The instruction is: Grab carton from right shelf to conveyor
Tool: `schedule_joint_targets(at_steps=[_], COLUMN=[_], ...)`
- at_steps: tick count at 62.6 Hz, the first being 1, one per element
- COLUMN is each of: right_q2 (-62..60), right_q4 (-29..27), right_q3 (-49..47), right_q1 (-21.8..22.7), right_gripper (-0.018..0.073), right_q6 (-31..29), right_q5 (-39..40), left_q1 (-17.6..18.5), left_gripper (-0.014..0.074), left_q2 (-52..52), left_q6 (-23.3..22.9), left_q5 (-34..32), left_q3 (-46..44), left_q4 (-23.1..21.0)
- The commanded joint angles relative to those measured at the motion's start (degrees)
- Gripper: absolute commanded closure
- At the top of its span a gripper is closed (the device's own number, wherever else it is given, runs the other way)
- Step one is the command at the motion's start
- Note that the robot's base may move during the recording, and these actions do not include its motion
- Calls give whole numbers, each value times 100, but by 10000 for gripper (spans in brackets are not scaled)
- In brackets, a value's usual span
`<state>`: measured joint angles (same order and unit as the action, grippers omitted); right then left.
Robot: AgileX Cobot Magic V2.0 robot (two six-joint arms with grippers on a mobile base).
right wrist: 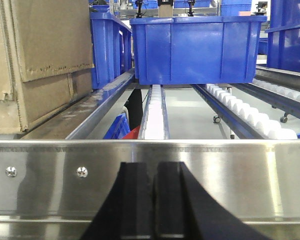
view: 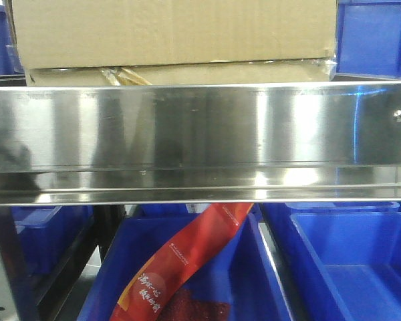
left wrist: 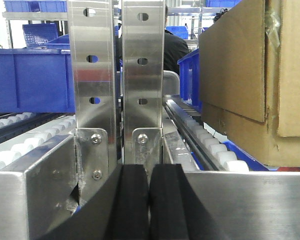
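Brown carton (view: pixel 174 30) lies crosswise on the shelf (view: pixel 187 134), between the arms; left fingers (left wrist: pixel 133 205) and right fingers (right wrist: pixel 138 200) pressed together, empty.

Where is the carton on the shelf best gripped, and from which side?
Probably its two end walls, pressed between both arms: the carton is wide, flat-sided, and lies between the left gripper and right gripper. The shelf rail runs along its front base.
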<state>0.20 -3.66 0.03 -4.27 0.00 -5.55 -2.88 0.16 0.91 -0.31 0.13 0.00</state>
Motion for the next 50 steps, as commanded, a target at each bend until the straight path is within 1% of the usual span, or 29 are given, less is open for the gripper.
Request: schedule_joint_targets(at_steps=[1, 26, 33, 46, 50], right_q2=[-20, -20, -20, -20, -20], right_q4=[47, 47, 47, 47, 47], right_q3=[-3, -3, -3, -3, -3], right_q1=[-9, -9, -8, -8, -8], right_gripper=[628, 628, 628, 628, 628], right_q6=[-55, -55, -55, -55, -55], right_q5=[121, 121, 305, 382, 484], left_q1=[-1, -1, -1, -1, -1], left_gripper=[599, 599, 599, 599, 599], left_q2=[-16, -16, -16, -16, -16], left_q6=[23, 23, 23, 23, 23], left_q5=[-120, -120, -120, -130, -272], left_q3=[-13, -13, -13, -13, -13], left_q4=[0, 0, 0, 0, 0])
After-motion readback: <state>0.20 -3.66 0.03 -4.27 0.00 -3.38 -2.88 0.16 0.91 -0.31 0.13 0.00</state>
